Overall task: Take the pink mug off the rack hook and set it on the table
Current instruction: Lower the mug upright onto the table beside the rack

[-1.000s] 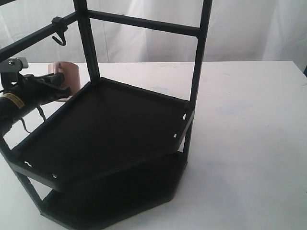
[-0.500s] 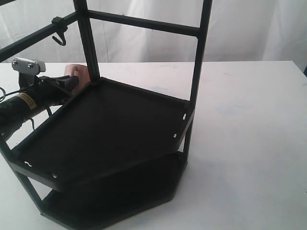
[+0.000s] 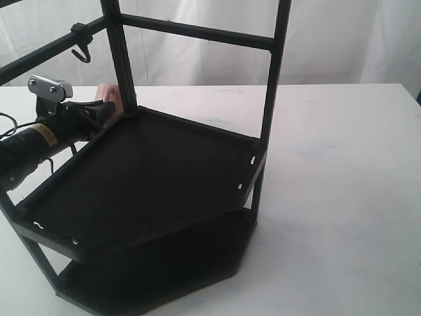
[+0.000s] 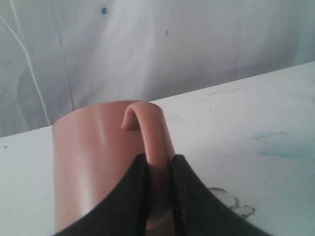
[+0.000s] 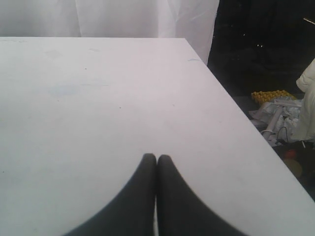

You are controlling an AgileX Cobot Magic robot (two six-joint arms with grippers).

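My left gripper (image 3: 99, 112) is shut on the loop handle of the pink mug (image 3: 109, 97), behind the rack's left post and low over the table (image 3: 342, 171). In the left wrist view the mug (image 4: 93, 162) fills the lower left, with the black fingers (image 4: 129, 196) clamped on either side of its handle. The rack hook (image 3: 81, 52) hangs bare from the upper left bar, above and left of the mug. My right gripper (image 5: 156, 158) is shut on nothing over the white table (image 5: 98, 98); it does not show in the exterior view.
The tall black rack fills the left and middle of the exterior view, with an upper shelf (image 3: 158, 178) and a lower shelf (image 3: 164, 276). The table's right edge (image 5: 231, 108) drops off to dark floor clutter. White curtain hangs behind.
My left gripper has carried the mug to the right and away from the camera, so it now sits partly hidden behind the rack's left post.
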